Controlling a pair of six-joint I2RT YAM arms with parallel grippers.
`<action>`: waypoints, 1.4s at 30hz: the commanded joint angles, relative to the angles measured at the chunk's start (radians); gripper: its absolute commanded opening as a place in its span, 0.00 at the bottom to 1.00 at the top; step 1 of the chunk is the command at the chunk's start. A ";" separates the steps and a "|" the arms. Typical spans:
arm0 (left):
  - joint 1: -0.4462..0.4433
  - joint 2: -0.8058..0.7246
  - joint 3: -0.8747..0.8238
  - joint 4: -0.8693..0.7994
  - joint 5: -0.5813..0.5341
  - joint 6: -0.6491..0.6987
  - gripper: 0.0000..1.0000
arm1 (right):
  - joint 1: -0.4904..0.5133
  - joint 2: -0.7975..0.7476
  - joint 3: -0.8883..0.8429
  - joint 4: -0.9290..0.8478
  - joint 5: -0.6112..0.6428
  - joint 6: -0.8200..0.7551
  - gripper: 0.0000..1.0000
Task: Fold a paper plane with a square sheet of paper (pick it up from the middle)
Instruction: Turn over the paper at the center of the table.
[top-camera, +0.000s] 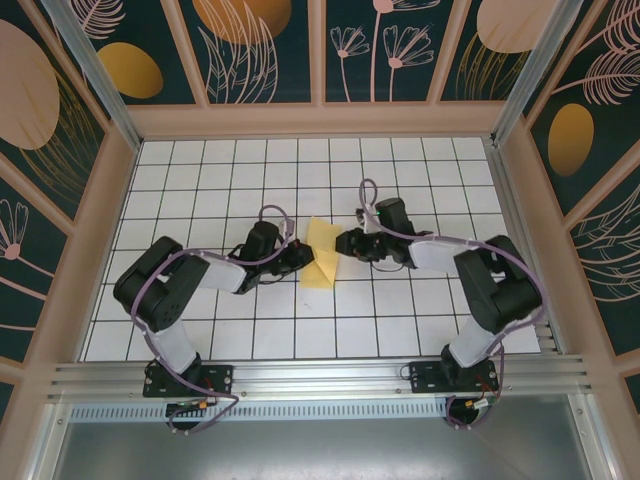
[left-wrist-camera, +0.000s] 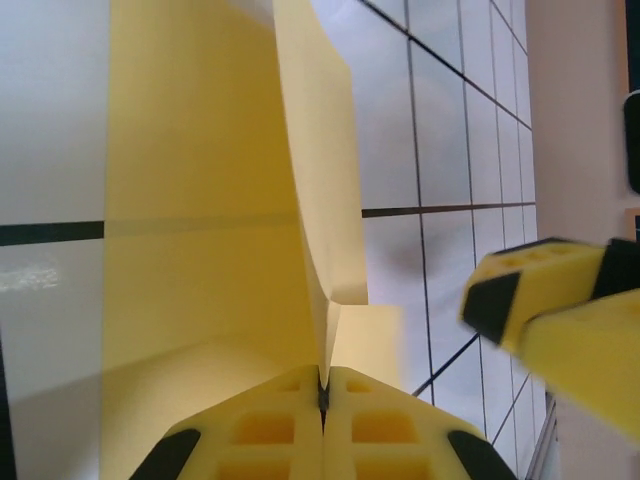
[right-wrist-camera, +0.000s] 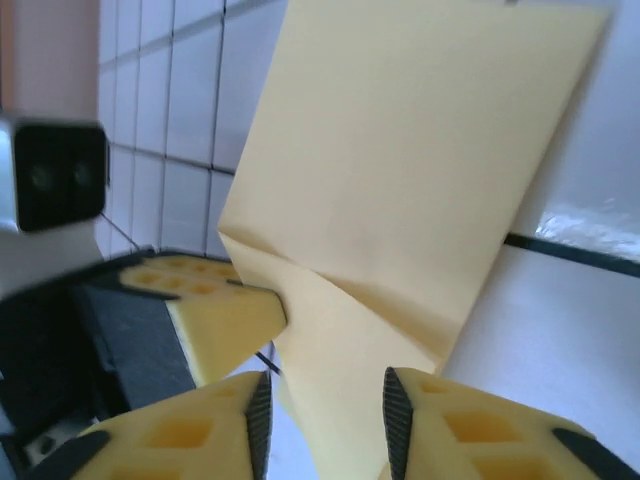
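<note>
White gridded tabletop, boxed by dark walls painted with leaves and flowers.

Item: thin, pale-yellow square sheet of paper, partly folded, at the middle of the table between the two arms.

Orientation: from above, the long axis runs far to near, with a narrower corner toward the far side and the broader edge nearer. A fold stands up from the surface, so the sheet does not lie wholly flat.

Left gripper: jaws pressed together, pinching a raised crease on the sheet's left side.

Right gripper: jaws spread, with the sheet's right margin between them, not squeezed.

Risks:
- One pinch alone holds the paper, so a leftward pull could drag or swing the sheet off its fold line.
- The right jaws closing off the crease would likely set a skewed fold.
- Opposed pulls might tear paper this thin.
</note>
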 joint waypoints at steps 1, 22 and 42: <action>0.004 -0.114 0.050 -0.150 -0.086 0.112 0.05 | -0.018 -0.129 -0.007 -0.085 0.171 -0.010 0.53; -0.031 -0.114 0.564 -1.138 -1.046 0.474 0.06 | -0.131 -0.408 -0.060 -0.218 0.534 -0.026 0.82; -0.203 0.399 0.873 -1.267 -1.155 0.395 0.09 | -0.217 -0.386 -0.091 -0.239 0.510 0.030 0.82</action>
